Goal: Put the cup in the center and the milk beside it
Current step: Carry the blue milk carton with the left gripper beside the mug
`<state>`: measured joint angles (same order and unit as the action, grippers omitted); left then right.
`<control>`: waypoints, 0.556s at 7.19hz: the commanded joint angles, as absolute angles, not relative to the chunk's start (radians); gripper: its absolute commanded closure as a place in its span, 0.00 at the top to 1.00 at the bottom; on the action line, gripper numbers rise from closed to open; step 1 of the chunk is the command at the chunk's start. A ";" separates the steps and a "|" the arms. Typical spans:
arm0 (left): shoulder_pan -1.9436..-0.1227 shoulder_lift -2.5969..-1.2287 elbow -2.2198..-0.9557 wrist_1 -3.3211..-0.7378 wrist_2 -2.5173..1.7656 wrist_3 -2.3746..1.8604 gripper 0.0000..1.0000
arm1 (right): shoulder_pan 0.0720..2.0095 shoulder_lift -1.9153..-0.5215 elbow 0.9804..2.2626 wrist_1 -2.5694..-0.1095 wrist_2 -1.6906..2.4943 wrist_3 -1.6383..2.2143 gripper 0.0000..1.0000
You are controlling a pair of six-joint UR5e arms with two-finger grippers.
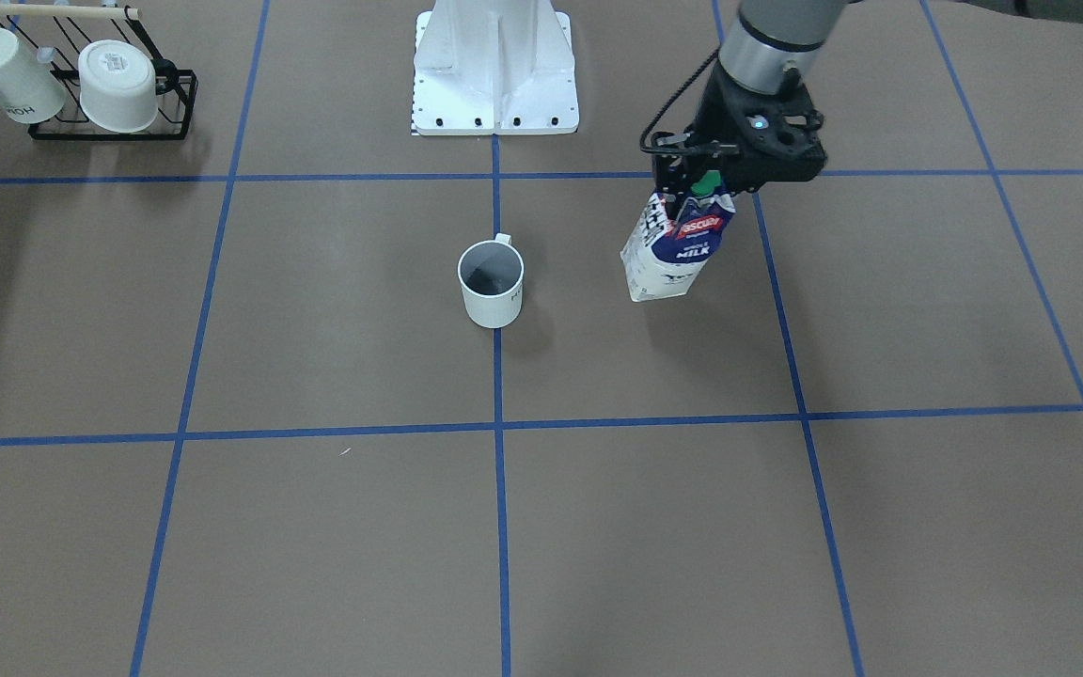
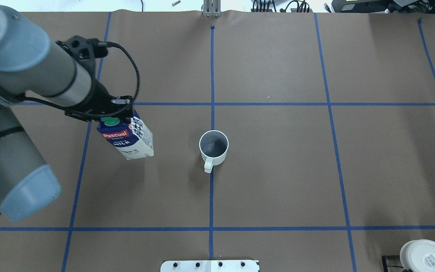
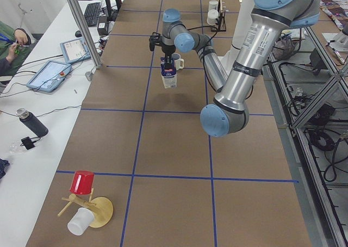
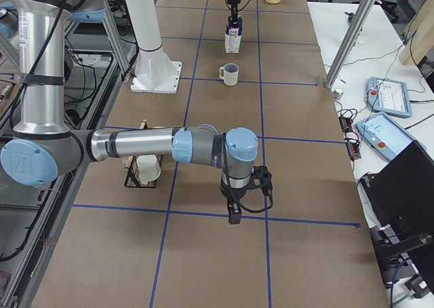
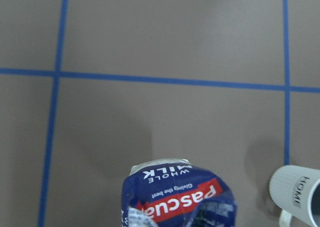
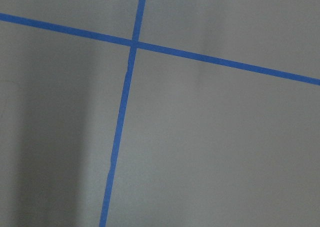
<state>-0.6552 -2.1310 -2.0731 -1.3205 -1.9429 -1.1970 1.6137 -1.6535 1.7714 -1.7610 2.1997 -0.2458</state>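
Note:
The cup (image 1: 492, 282), a white mug with a grey inside, stands upright on the central blue tape line, also in the overhead view (image 2: 213, 147); its handle points toward the robot base. My left gripper (image 1: 692, 179) is shut on the top of the milk (image 1: 678, 249), a blue-and-white Pascual carton with a green cap. The carton (image 2: 127, 139) hangs tilted, about a carton's length from the cup on my left side, well above the table. The left wrist view shows the carton (image 5: 175, 194) and the cup (image 5: 300, 192). My right gripper (image 4: 234, 216) shows only in the exterior right view; I cannot tell its state.
A black wire rack (image 1: 180, 103) holds two other white mugs at my right near corner. The white robot base (image 1: 494, 75) stands behind the cup. A wooden stand with a red cup (image 3: 82, 183) sits at the table's left end.

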 commanded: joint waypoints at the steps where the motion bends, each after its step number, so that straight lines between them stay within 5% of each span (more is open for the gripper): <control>1: -0.552 -2.265 -1.969 -1.296 -1.849 -1.299 0.00 | 1.614 -1.654 1.769 -1.761 2.200 -0.247 1.00; 4: -0.551 -2.304 -1.915 -1.302 -1.850 -1.299 0.00 | 1.614 -1.654 1.769 -1.761 2.200 -0.247 1.00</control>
<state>-0.5531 -2.2792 -1.9465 -1.3012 -1.8514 -1.2969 1.6138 -1.6536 1.7688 -1.7610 2.1998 -0.2469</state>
